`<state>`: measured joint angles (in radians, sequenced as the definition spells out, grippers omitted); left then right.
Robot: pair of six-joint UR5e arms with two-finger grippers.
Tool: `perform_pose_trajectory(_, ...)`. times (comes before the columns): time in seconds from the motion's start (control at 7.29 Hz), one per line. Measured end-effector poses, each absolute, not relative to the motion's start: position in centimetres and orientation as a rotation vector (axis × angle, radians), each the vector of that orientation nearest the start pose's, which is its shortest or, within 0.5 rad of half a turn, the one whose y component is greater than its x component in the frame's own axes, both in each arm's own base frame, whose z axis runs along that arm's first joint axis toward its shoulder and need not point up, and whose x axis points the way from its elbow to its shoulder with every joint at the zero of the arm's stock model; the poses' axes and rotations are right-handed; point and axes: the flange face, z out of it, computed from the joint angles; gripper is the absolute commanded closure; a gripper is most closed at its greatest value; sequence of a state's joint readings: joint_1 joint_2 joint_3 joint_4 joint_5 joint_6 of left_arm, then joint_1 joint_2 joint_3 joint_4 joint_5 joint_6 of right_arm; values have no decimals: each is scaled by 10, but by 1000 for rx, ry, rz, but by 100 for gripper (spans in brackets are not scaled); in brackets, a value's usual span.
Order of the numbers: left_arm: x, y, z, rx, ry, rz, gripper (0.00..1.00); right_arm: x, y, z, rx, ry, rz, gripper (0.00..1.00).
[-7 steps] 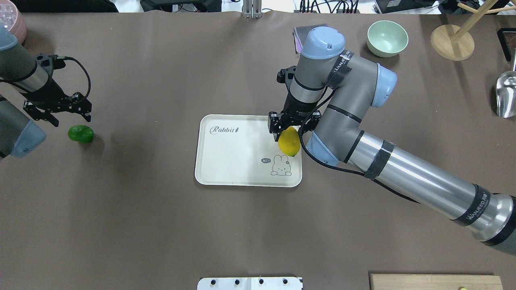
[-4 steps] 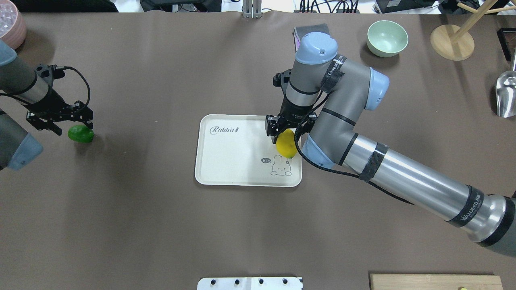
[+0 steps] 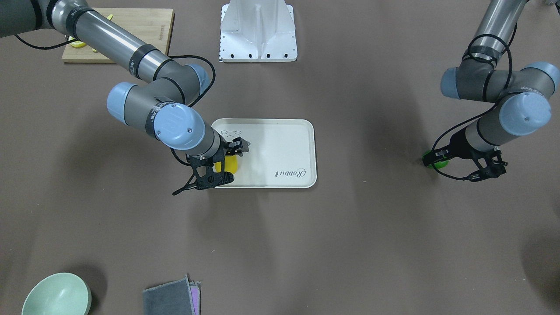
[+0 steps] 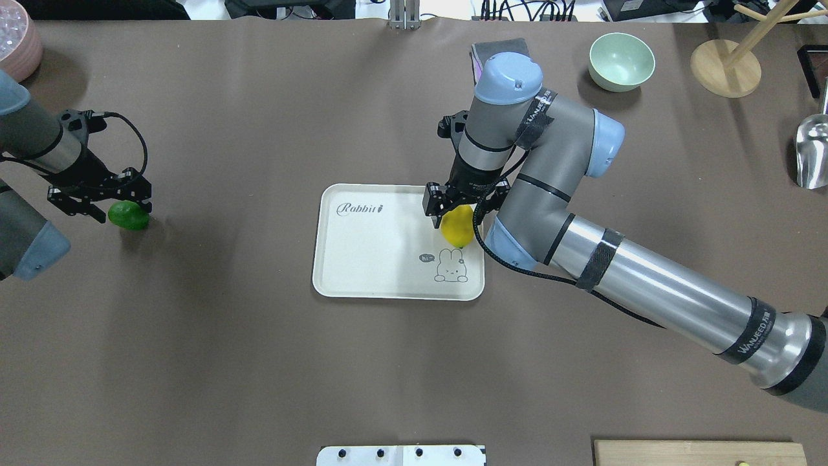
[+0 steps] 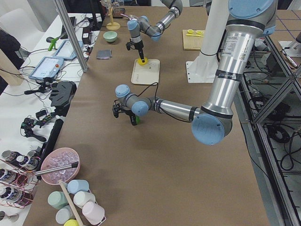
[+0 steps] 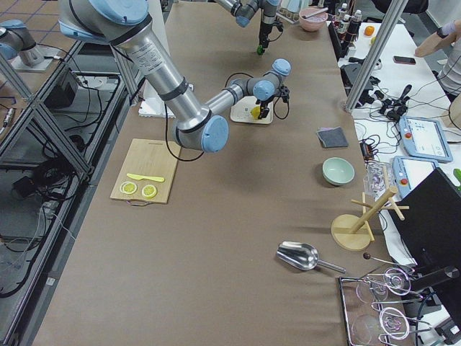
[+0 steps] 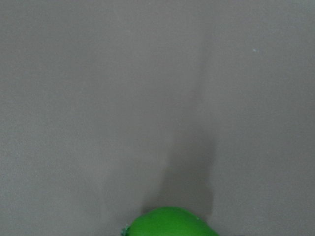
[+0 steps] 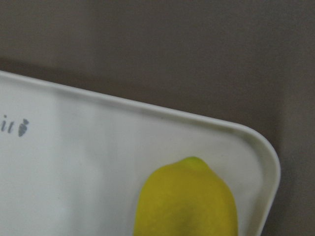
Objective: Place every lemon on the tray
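Silver-grey tubular arms, pale blue joint caps, black bands with white lettering, black cables, black tools

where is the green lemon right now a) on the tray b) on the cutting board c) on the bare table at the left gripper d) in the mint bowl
c: the green lemon lies on the brown table at the left gripper, well apart from the tray.

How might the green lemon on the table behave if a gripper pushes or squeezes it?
The green lemon is rounded and oval, so a push would probably roll it across the flat table. Its glossy skin may slip under a pinch unless held across its middle. It looks firm, so it would likely hold its shape.
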<state>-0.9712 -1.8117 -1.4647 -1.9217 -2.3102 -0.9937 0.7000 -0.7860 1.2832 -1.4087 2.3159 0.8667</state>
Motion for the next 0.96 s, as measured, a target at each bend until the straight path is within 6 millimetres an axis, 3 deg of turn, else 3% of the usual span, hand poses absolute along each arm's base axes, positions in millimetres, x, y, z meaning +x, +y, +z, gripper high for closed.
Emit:
perform_pose_trajectory(0.27,290,-541,530,-187,852,-182,100,-529,-559,268,-137,-959,-231,1)
perform_pose_trajectory(0.55,282,-534,500,-200,897,-166,100,-493,-584,272,-124,-985,-212,1)
perform_pose_trajectory(0.82,262,-526,462,-196,912,-171,100,-435,-603,306,-35,-1002,-281,1)
perform_pose_trajectory(0.96,253,-524,445,-189,914,-175,100,-406,-594,329,7,-1007,-317,1)
